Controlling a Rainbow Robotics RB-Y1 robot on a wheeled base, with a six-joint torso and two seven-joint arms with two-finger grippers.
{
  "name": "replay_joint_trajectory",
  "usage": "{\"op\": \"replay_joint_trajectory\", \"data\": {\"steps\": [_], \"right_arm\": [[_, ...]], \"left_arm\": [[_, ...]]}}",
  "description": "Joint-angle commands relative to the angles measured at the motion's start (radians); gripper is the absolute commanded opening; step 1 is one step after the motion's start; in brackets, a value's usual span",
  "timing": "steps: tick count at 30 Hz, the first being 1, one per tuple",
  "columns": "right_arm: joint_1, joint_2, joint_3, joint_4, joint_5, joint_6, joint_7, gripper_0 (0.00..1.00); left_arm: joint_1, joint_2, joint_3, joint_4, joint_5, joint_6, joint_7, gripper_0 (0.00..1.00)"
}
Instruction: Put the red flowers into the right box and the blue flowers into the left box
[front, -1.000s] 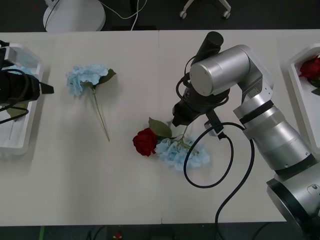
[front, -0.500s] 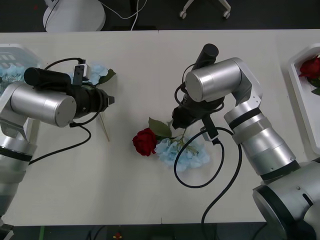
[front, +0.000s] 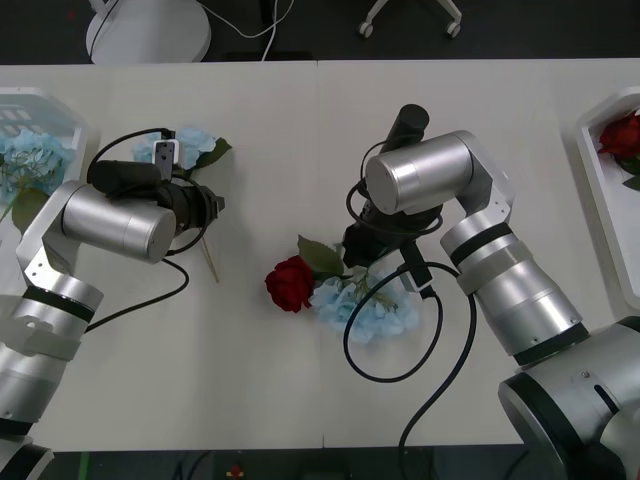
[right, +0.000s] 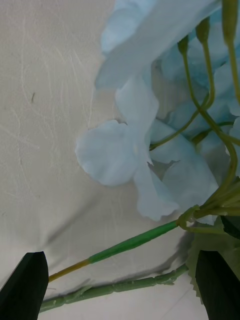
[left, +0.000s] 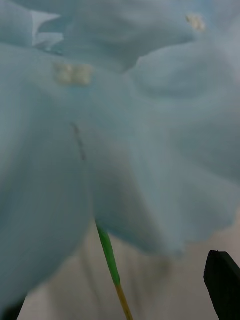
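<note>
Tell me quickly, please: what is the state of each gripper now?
Left gripper: open, holding nothing, low over a blue flower.
Right gripper: open, holding nothing, straddling two stems on the table.

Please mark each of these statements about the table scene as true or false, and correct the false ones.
1. A red rose lies on the table beside a blue flower. True.
2. The right box holds no flowers. False: a red flower lies in it.
3. The right pincer is open over green stems. True.
4. The left pincer is above the left box. False: it is at the blue flower lying on the table.
5. The left box holds a blue flower. True.
</note>
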Motion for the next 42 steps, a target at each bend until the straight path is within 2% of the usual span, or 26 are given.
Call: {"op": "replay_joint_trajectory", "data": {"steps": [1, 4, 5, 6, 7, 8, 9, 10, 11, 12, 14, 15, 24, 28, 36, 42], "right_arm": [[0.004, 0.05, -0.011, 0.028, 0.011, -0.027, 0.022, 0.85], [0.004, 0.051, -0.016, 0.03, 0.013, -0.022, 0.024, 0.85], [0.004, 0.051, -0.019, 0.03, 0.011, -0.019, 0.024, 0.86], [0.004, 0.051, -0.023, 0.03, 0.009, -0.021, 0.027, 0.86], [0.004, 0.051, -0.025, 0.03, 0.008, -0.021, 0.034, 0.85], [0.004, 0.051, -0.026, 0.03, 0.005, -0.022, 0.04, 0.85], [0.004, 0.051, -0.029, 0.03, 0.005, -0.024, 0.042, 0.72], [0.004, 0.051, -0.029, 0.03, 0.002, -0.027, 0.043, 0.42], [0.004, 0.051, -0.032, 0.03, 0.002, -0.027, 0.043, 0.24], [0.004, 0.051, -0.034, 0.03, 0.0, -0.027, 0.043, 0.18], [0.004, 0.051, -0.04, 0.03, -0.007, -0.027, 0.063, 0.01], [0.004, 0.051, -0.042, 0.03, -0.01, -0.027, 0.07, 0.0], [0.004, 0.047, -0.043, 0.03, -0.037, 0.002, 0.114, 0.0], [-0.008, 0.015, -0.049, 0.03, -0.093, 0.041, 0.165, 0.0], [-0.05, -0.11, -0.074, 0.03, -0.268, 0.156, 0.28, 0.0], [-0.082, -0.231, -0.072, 0.008, -0.402, 0.24, 0.416, 0.0]], "left_arm": [[-0.083, -0.021, -0.007, 0.067, -0.017, -0.06, 0.075, 1.0], [-0.096, -0.024, -0.007, 0.087, -0.023, -0.063, 0.075, 1.0], [-0.099, -0.024, -0.007, 0.09, -0.026, -0.065, 0.074, 0.94], [-0.097, -0.024, -0.007, 0.091, -0.029, -0.065, 0.075, 0.81], [-0.099, -0.024, -0.007, 0.091, -0.032, -0.063, 0.075, 0.59], [-0.097, -0.024, -0.009, 0.091, -0.033, -0.065, 0.075, 0.46], [-0.097, -0.024, -0.007, 0.091, -0.033, -0.065, 0.075, 0.33], [-0.097, -0.024, -0.007, 0.091, -0.035, -0.065, 0.075, 0.17], [-0.099, -0.024, -0.007, 0.091, -0.035, -0.063, 0.075, 0.05], [-0.097, -0.024, -0.007, 0.093, -0.035, -0.065, 0.075, 0.01], [-0.097, -0.024, -0.009, 0.094, -0.036, -0.065, 0.075, 0.0], [-0.097, -0.024, -0.01, 0.096, -0.036, -0.065, 0.075, 0.0], [-0.097, -0.024, -0.018, 0.101, -0.04, -0.065, 0.084, 0.0], [-0.097, -0.016, -0.004, 0.062, -0.029, -0.056, 0.091, 0.0], [-0.097, 0.027, 0.117, -0.159, 0.068, 0.178, 0.086, 0.0], [-0.108, 0.059, 0.287, -0.318, 0.161, 0.388, 0.06, 0.0]]}}
